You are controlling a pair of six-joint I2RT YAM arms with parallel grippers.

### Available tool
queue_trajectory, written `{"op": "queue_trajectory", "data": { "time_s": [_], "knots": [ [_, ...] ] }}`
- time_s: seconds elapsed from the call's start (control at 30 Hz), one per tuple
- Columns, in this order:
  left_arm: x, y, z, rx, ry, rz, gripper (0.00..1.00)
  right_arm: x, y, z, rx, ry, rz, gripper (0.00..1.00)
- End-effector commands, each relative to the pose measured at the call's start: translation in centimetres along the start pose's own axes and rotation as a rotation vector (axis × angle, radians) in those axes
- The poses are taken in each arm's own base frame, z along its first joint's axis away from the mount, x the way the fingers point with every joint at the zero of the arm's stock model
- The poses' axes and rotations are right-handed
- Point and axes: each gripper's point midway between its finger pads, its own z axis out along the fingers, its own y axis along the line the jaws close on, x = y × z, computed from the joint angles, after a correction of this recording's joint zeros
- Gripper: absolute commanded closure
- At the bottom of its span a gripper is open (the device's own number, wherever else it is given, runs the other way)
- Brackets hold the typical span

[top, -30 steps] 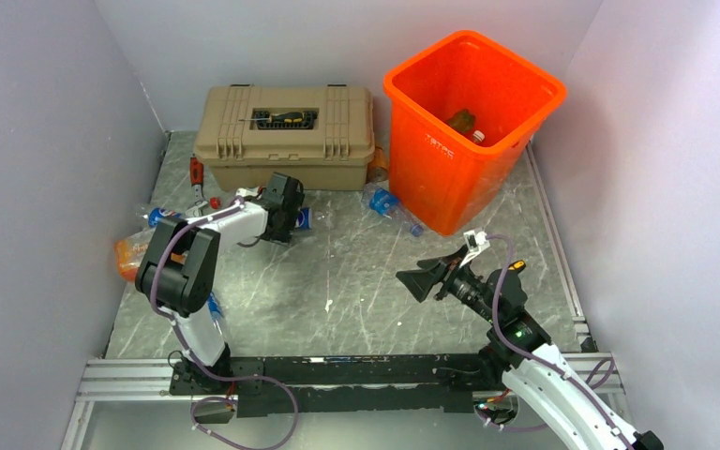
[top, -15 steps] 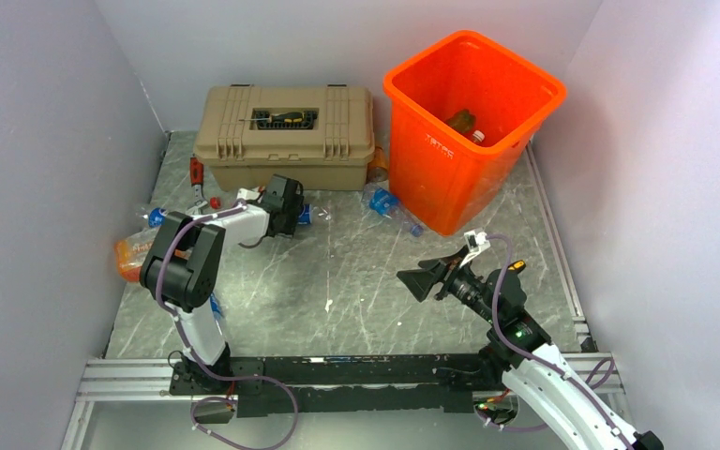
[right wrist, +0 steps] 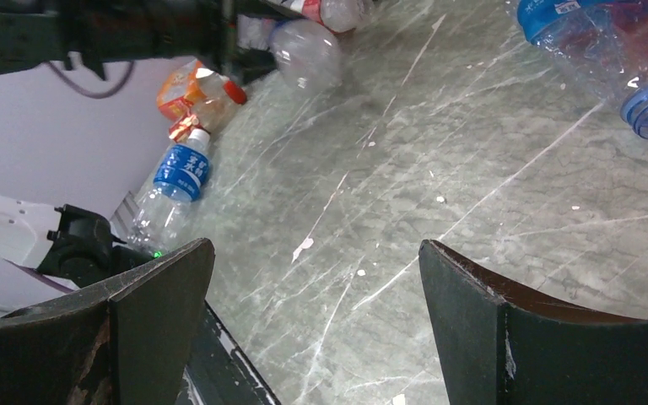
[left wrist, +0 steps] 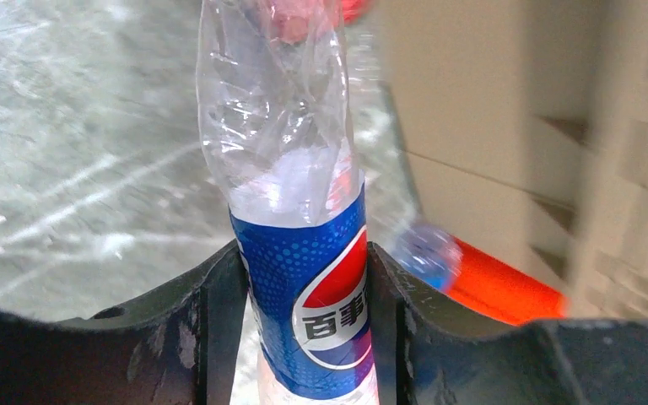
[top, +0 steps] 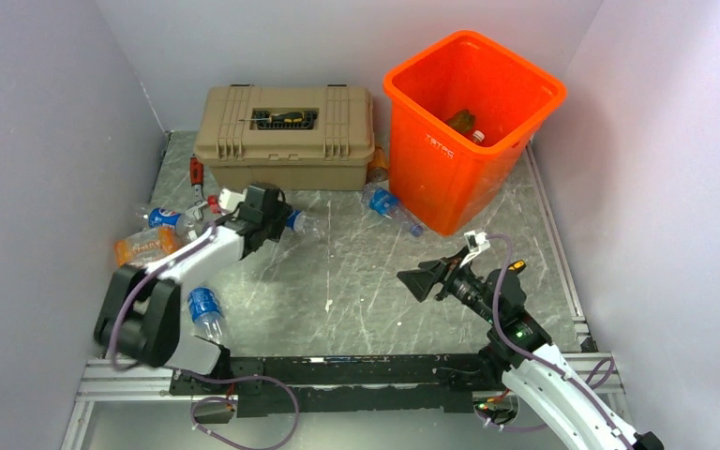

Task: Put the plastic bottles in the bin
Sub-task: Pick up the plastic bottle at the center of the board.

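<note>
- The left gripper (left wrist: 304,261) is partly closed. Both fingers press against the blue label of a Pepsi bottle (left wrist: 280,143).
- The held bottle's long axis runs straight out between the fingers, with its crushed clear end pointing away from the wrist. From above, that end points right, along the front of the tan toolbox (top: 286,159).
- The right gripper (right wrist: 316,245) gapes wide and holds nothing, hanging over the middle of the tabletop (top: 356,272).
- The orange bin (top: 436,155) stands at the far right corner with a bottle inside.
- A blue-labelled bottle (top: 386,204) lies at the bin's foot.
- An orange-wrapped bottle (top: 145,247) lies by the left edge, and another bottle (top: 204,307) lies near the left arm's base.
- The tabletop is scratched grey marble-pattern, enclosed by pale lilac walls (top: 47,141).
</note>
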Motion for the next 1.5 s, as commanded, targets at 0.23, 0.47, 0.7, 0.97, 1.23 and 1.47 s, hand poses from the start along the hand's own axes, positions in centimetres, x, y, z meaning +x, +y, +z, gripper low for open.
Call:
{"op": "queue_trajectory", "data": {
  "time_s": [0.23, 0.47, 0.7, 0.97, 1.23, 1.47],
  "knots": [
    [-3.4, -6.3, -17.9, 0.484, -0.001, 0.664, 0.48, -4.6, 3.5, -0.2, -0.069, -0.090, -0.025, 0.04],
    [-2.2, -9.8, -28.8, 0.996, -0.064, 1.236, 0.39, -5.4, 4.8, 0.1, -0.106, -0.077, -0.012, 0.04],
    [4.5, -6.3, -35.3, 1.570, 0.162, 1.430, 0.42, -5.8, 7.4, 0.6, -0.232, -0.060, 0.052, 0.04],
    [5.8, -4.0, -34.0, 1.661, 0.152, 1.387, 0.61, -8.6, 9.7, 0.5, -0.294, -0.128, 0.046, 0.04],
    [5.6, -3.9, -34.2, 1.659, 0.141, 1.352, 0.63, -11.8, 12.8, 0.0, -0.428, -0.257, 0.118, 0.04],
    [5.7, -3.8, -34.0, 1.653, 0.148, 1.344, 0.63, -14.7, 16.6, 1.2, -0.487, -0.339, 0.132, 0.06]
  ]
}}
